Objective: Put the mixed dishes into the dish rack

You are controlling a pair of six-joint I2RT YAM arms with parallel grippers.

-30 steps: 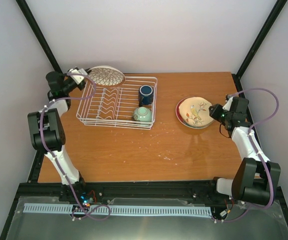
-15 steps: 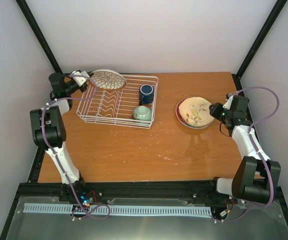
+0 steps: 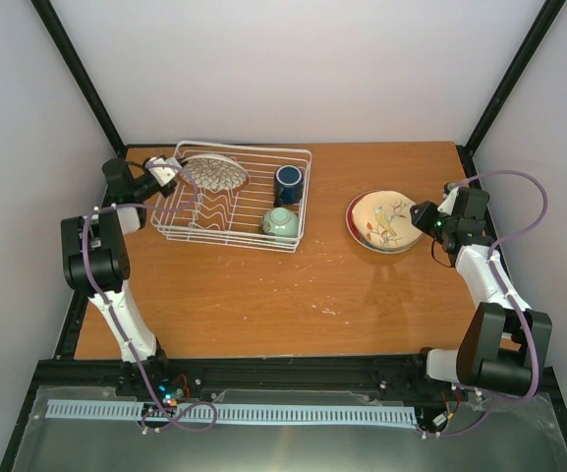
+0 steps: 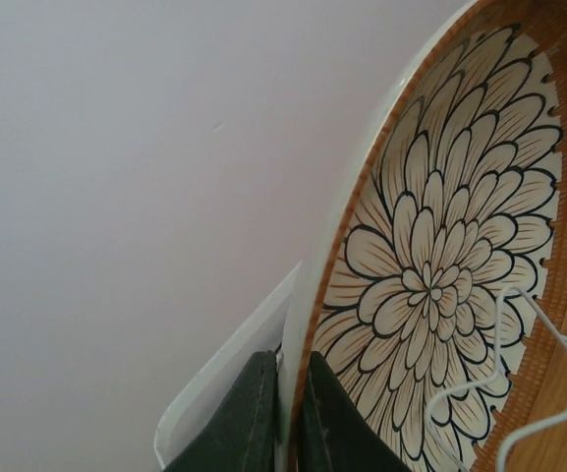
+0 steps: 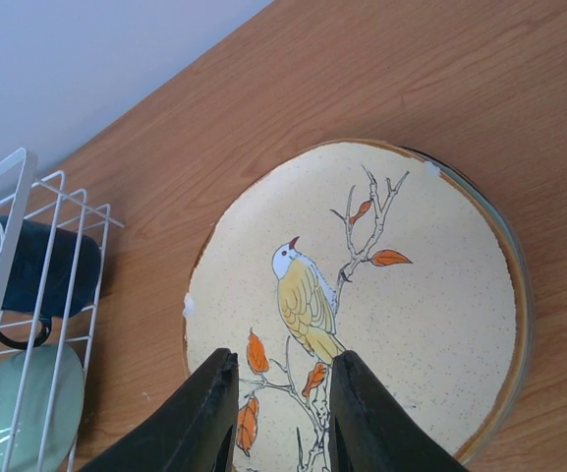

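Best lowered edge-on, with the white petal-pattern bowl (image 3: 214, 173) (image 4: 440, 265) tilted so its rim slips between the wavy dividers (image 3: 214, 204) at the left of the dish rack (image 3: 226, 244), well apart from the dark blue mug (image 3: 287, 184) and mint-green bowl (image 3: 280, 225) at its right end. Gripped at the rim by the clenched jaws of the left gripper (image 3: 170, 169) (image 4: 288, 413), forearm reaching over the rack's far-left corner. Right gripper (image 3: 425, 218) (image 5: 285, 369) poised low, jaws parted, over the cream plate (image 3: 381, 220) (image 5: 362, 295) on the tabletop (image 3: 293, 285).

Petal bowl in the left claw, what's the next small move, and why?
Probably ease the petal bowl down into the wavy dividers: the left claw pinches its rim, and it hangs tilted over the dish rack's left end, apparently not yet seated.
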